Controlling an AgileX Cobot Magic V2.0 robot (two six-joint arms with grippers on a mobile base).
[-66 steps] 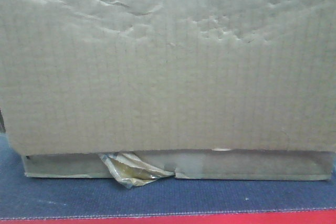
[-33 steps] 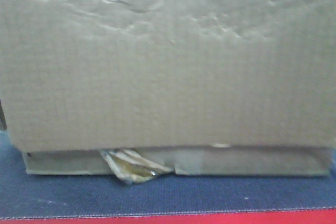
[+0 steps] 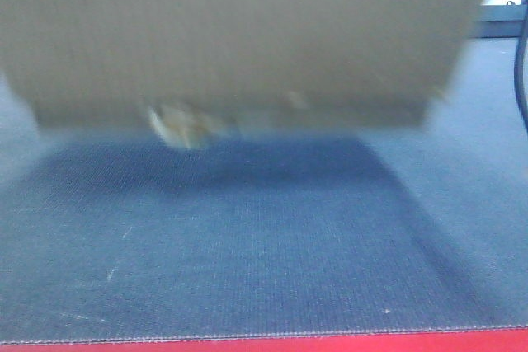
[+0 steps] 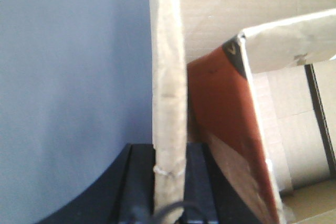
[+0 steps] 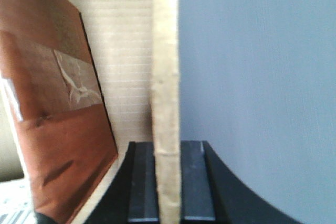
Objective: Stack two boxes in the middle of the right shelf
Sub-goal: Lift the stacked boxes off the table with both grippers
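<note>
The tall cardboard box hangs blurred above the blue mat, its walls pinched by the left gripper and right gripper. Both arms should travel level and together, lest a wall tear.

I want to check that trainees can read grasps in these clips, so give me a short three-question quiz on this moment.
1. True or false: the left gripper hangs open and empty.
2. The right gripper clamps: A) a blue bin rim; B) a cardboard wall; C) nothing.
3. Fill in: in the front view, the mat below the cardboard boxes is ___.

Key: 1 false, it grips cardboard too; 2 B; 3 blue.
</note>
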